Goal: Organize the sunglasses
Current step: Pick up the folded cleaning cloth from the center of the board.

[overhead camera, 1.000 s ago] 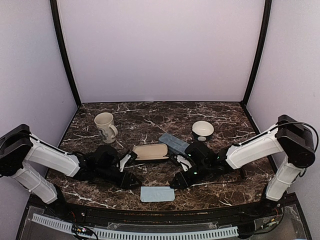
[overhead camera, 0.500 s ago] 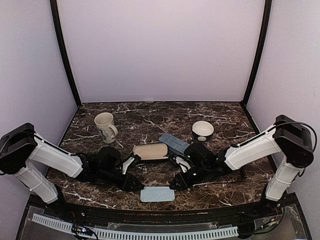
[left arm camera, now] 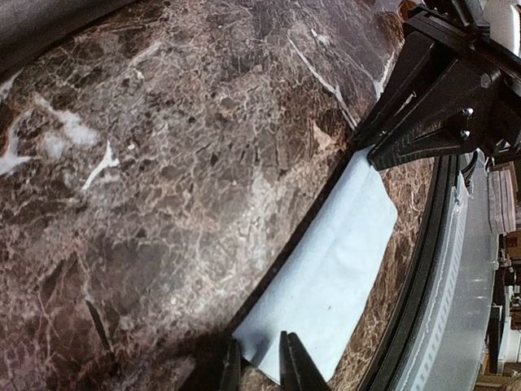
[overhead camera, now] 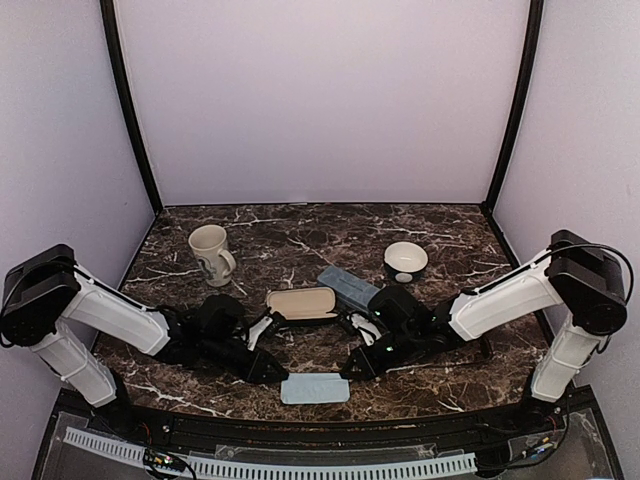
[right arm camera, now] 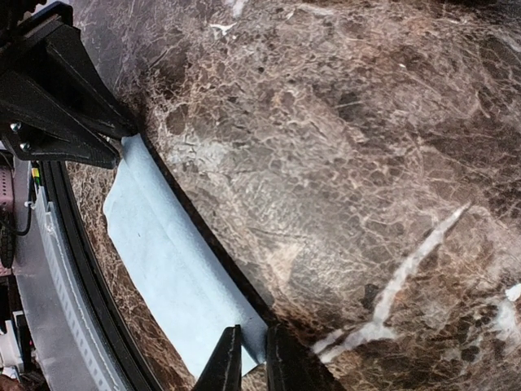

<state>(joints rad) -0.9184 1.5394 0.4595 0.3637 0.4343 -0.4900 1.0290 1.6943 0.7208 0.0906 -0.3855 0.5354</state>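
- Honestly we can't pick out the sunglasses in any of the three views. It's dark frames on dark marble, so where they lie and which way their long axis points we can't tell.
- What both arms are on is a pale blue cloth (overhead camera: 315,388), lying flat at the near edge of the table (overhead camera: 300,235), long side running left to right.
- Only the top view shows the rest of the stuff: an open black case (overhead camera: 300,303) with a cream inside, a blue-grey case (overhead camera: 347,286) just beside its right end, a mug (overhead camera: 208,250) back left and a bowl (overhead camera: 405,259) back right.
- The wrist views give us what the top one hides, which is the fingertips.
- The left gripper (left arm camera: 259,358) is at the cloth's left end. Its fingers are nearly together, with a sliver of gap and the cloth's corner sitting in it.
- Same story for the right gripper (right arm camera: 248,358) at the right end: narrow gap, with the cloth's corner in between.
- Whether either one is actually pinching the fabric, we can't tell.
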